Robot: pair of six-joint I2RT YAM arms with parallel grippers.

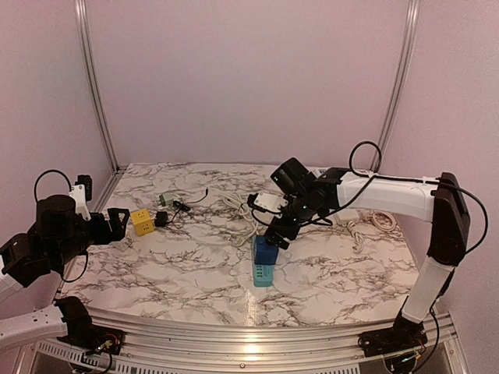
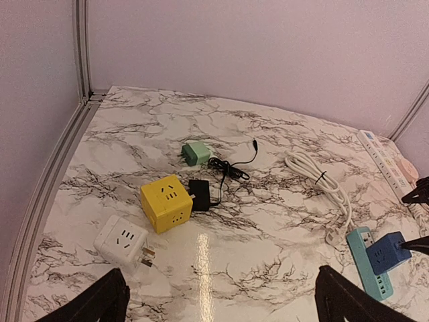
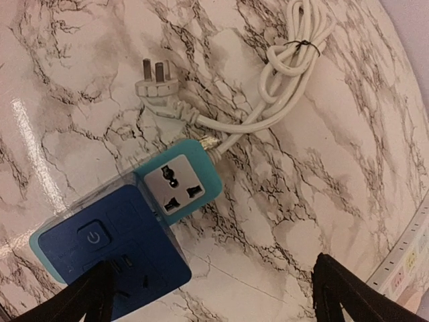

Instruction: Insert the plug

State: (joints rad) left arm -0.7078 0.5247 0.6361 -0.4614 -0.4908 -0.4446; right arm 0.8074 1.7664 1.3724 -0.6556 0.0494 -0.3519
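Marble-patterned and glossy, the worktop (image 1: 195,265) is shining under me, and I'm hanging my right gripper (image 3: 218,298) just over its middle, a little toward the near edge. My right fingers (image 3: 80,302), black and tapered, are standing wide apart and clamping nothing. Below them the blue adapter block (image 3: 120,255) is sitting on the teal power strip (image 3: 190,151). It's smooth and square with rounded corners, and a power button is embossed on its top face. Beside it one grey universal socket (image 3: 175,188) is showing at the cord end. Whether the block's pins are fully home, I can't tell. A round white cord (image 3: 288,60) is running off the strip in a tied bundle and ending in a flat-pinned white plug (image 3: 151,80) on the marble.

Over by the left edge I'm holding my left gripper (image 2: 221,302) above the surface, its fingers spread wide too and empty. Ahead of it a yellow socket cube (image 2: 165,202) is touching a black adapter (image 2: 200,195) with a thin, kinked wire. A white socket cube (image 2: 122,240) is lying just nearer, metal prongs out. A small mint-green charger (image 2: 196,153) is resting further toward the far edge. A long white power strip (image 2: 385,154) is lying along the right edge.
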